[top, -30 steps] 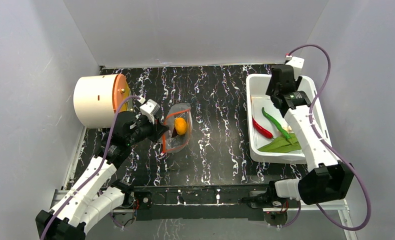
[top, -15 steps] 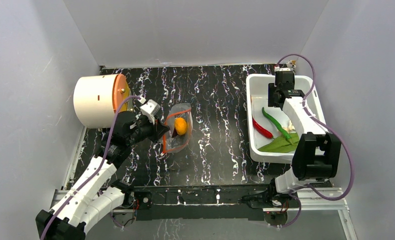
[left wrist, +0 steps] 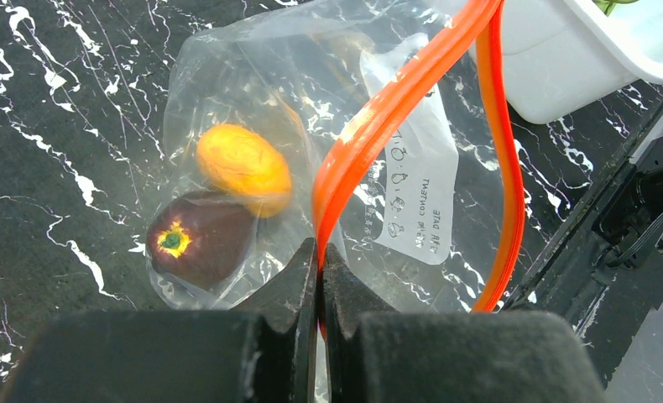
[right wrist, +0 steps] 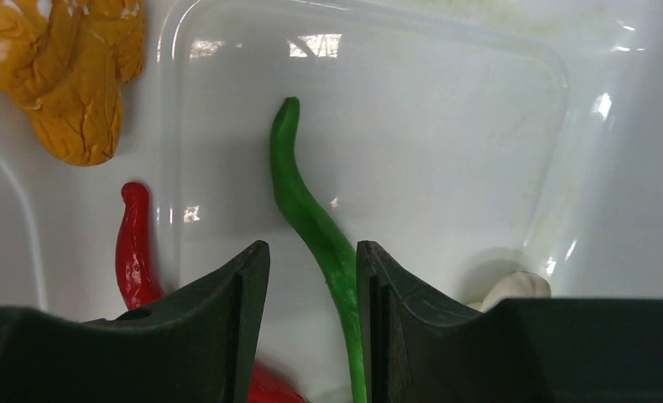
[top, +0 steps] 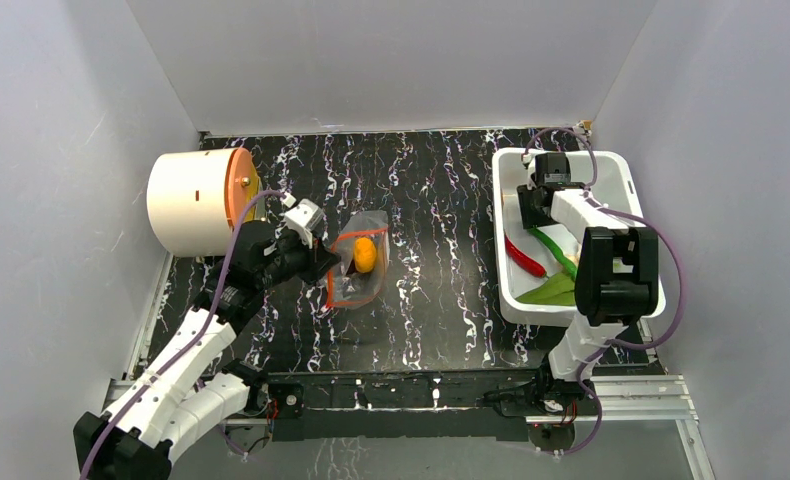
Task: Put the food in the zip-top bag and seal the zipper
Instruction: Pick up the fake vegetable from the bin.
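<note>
the zip-top bag (top: 356, 270) lay left of centre on the tabletop (top: 431, 200), orange fruit (left wrist: 244, 168) and maroon fruit (left wrist: 198, 239) inside, its zipper (left wrist: 378, 126) pinched tight in the left gripper (left wrist: 320, 277). in the white bin (right wrist: 446, 126) at right, the green pepper (right wrist: 307, 210) ran between the right gripper's (right wrist: 311, 256) narrow jaws, not yet pinched. better to clamp squarely mid-length and lift clear of the red chilli (right wrist: 133, 243).

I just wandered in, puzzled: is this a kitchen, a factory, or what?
Probably a lab booth for training robots: plain grey walls box in a black marbled table, a left arm and right arm are bolted at its near edge, and the white bin holds toy food.
</note>
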Controlling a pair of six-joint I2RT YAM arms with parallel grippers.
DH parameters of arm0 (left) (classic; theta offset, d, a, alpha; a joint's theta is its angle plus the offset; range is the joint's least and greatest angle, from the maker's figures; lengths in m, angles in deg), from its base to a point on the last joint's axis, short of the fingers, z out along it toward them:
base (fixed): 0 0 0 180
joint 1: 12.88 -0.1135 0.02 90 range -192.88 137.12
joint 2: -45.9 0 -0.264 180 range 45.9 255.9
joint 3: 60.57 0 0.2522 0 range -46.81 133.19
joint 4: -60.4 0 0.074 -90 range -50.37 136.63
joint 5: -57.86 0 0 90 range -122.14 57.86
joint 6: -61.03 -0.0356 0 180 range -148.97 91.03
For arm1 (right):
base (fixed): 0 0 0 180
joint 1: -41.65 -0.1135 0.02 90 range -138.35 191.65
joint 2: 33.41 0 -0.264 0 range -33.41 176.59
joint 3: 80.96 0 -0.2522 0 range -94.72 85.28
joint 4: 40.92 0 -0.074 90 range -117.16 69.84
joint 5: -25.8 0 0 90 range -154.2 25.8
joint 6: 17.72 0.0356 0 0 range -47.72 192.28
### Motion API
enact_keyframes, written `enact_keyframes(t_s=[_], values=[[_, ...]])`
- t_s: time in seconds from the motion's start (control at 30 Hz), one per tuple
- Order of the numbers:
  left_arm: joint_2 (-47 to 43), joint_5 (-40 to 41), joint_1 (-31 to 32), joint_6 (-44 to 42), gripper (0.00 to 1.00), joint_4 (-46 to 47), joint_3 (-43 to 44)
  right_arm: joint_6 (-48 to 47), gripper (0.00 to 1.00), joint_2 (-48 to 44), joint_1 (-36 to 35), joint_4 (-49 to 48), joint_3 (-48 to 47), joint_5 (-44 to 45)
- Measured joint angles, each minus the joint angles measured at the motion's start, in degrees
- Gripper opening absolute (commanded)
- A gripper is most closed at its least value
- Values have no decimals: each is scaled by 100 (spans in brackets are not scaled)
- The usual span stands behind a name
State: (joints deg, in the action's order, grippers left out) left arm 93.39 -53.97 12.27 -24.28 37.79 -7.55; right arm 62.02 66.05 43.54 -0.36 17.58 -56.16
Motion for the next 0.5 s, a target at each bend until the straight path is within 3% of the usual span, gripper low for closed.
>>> enact_keyframes(t_s=[0.5], values=[[-68, 109, 11, -66, 0, -20, -4, -424, 39, 413, 0, -131, -33, -459]])
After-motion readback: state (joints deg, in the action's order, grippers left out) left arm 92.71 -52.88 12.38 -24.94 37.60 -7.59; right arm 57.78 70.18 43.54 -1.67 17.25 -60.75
